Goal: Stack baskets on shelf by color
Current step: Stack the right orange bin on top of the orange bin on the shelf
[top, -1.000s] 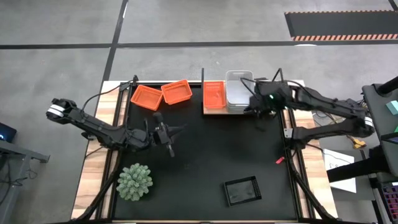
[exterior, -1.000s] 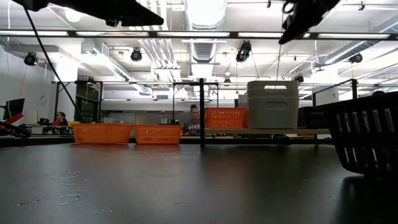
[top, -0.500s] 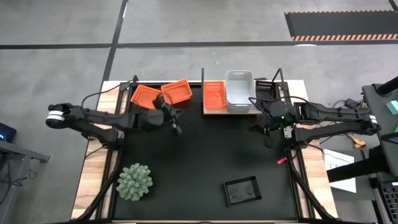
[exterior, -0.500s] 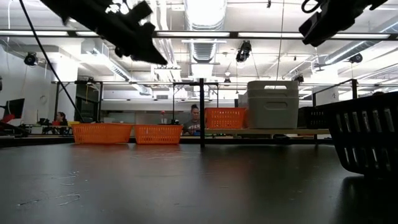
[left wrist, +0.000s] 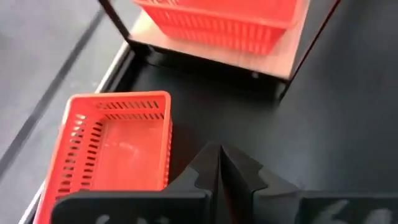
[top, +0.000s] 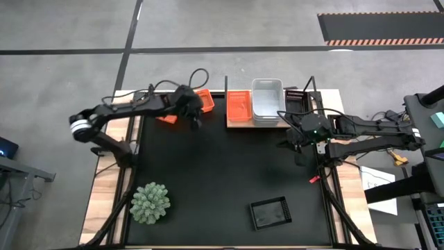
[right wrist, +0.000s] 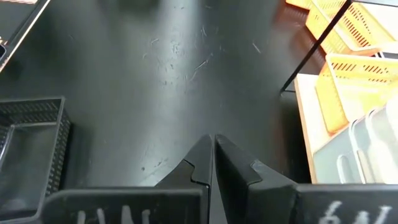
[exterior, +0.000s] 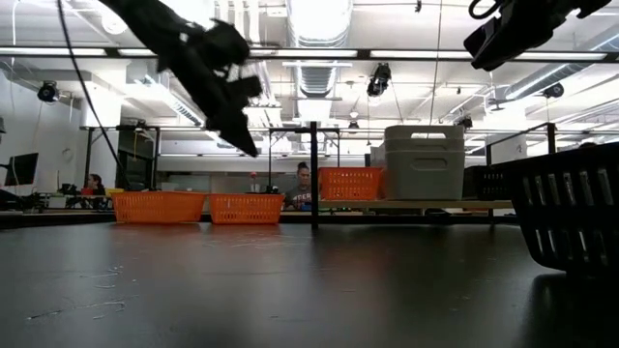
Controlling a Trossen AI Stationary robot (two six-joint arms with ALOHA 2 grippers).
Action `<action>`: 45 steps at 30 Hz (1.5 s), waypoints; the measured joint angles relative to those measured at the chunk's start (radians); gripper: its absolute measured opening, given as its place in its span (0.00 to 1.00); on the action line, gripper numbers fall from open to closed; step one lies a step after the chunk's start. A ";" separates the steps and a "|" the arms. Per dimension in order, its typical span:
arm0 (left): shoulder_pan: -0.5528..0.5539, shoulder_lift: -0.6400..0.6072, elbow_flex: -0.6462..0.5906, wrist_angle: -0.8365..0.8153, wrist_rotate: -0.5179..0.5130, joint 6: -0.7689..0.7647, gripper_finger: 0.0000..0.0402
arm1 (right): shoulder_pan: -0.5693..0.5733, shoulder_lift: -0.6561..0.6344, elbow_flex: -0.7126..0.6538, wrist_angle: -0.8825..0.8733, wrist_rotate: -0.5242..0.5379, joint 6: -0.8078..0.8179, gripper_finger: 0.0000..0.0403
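Observation:
My left gripper (top: 195, 122) is shut and empty, above the mat just near of two orange baskets (top: 202, 98) (top: 164, 113) that rest on the far left of the mat. In the left wrist view (left wrist: 221, 163) one orange basket (left wrist: 115, 146) lies just left of the fingers. The wooden shelf (top: 239, 123) carries an orange basket (top: 238, 106), a white basket (top: 267, 101) and a black basket (top: 295, 97). My right gripper (top: 294, 141) is shut and empty, raised above the mat near of the shelf's right end. Another black basket (top: 269, 212) rests near the front.
A green spiky plant (top: 150, 203) stands at the near left of the mat. Thin black shelf posts (top: 226, 90) rise at the far side. People show in the room beyond the table (exterior: 302, 186). Bare mat lies in the middle (top: 236, 167).
My left gripper has swung from the mat's left middle toward the far edge, up to the two orange baskets. My right gripper has drawn back from the white basket on the shelf toward the near edge, then held still.

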 joint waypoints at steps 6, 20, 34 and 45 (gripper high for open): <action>0.040 0.146 0.117 -0.120 0.017 0.179 0.12 | 0.001 0.000 -0.014 0.000 0.000 -0.001 0.02; 0.099 0.247 0.132 -0.101 -0.045 0.249 0.35 | 0.002 0.000 -0.041 -0.001 -0.001 0.006 0.02; 0.103 0.320 0.125 -0.059 -0.045 0.250 0.17 | 0.002 0.000 -0.041 -0.001 -0.002 0.006 0.02; 0.075 0.278 0.123 -0.106 -0.054 0.250 0.00 | 0.002 0.000 -0.041 -0.001 -0.004 0.006 0.02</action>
